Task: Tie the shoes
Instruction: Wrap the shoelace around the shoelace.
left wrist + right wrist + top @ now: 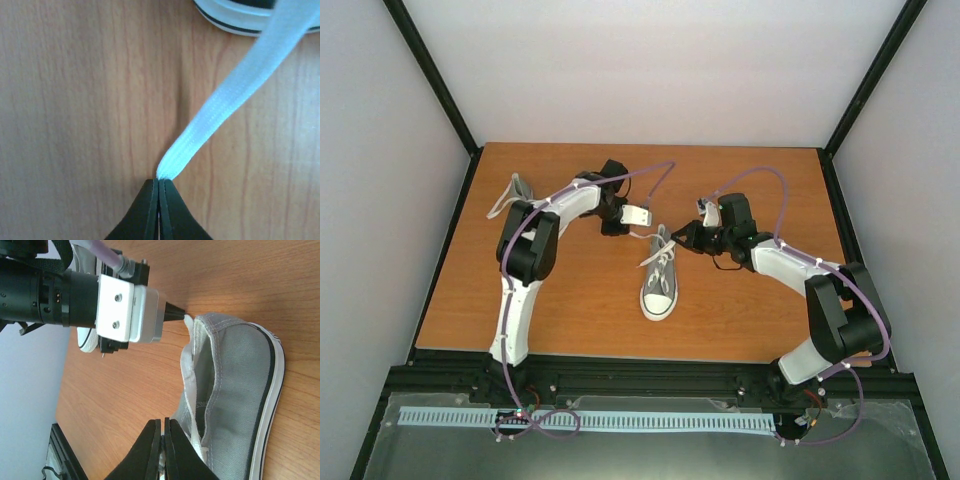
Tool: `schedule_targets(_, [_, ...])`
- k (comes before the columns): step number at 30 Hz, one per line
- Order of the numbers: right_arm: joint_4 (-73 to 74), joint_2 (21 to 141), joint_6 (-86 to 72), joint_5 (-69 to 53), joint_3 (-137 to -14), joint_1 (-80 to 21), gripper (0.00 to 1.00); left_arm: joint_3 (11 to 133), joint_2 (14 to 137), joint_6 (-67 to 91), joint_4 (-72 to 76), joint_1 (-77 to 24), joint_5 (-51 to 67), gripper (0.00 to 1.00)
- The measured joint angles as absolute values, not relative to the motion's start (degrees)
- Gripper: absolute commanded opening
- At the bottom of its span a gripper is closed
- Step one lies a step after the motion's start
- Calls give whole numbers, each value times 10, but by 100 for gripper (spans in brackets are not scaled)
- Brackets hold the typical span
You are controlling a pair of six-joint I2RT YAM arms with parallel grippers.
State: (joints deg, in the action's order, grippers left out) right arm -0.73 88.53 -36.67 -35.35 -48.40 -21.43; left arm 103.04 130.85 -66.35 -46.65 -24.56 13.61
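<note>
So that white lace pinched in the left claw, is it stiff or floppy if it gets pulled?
Probably floppy: the lace is a flat woven ribbon, bunching where the left gripper pinches it. It looks thin and light, so it may slip free. Pulling hard might drag the shoe along.

This is a robotics lab test cell. Two white-and-black robot arms, the left arm [515,300] and the right arm [840,310], are bolted to a black rail [650,375] at the near edge of a wooden tabletop [570,320]. Plain white panels [660,70] on black frame posts [435,75] box it in. Purple cables [768,170] loop along the arms, and a slotted white cable duct [620,421] runs in front.
</note>
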Motion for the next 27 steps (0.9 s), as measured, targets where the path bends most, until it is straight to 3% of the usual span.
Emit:
schedule_targets(8, [-7, 886, -364, -356, -486, -214, 3, 932, 1232, -651, -473, -248, 155, 1])
schedule_targets(17, [-7, 898, -360, -356, -507, -214, 3, 830, 1019, -644, -554, -288, 261, 1])
schedule_targets(27, [-6, 907, -350, -356, -513, -214, 3, 831, 1017, -544, -592, -414, 359, 1])
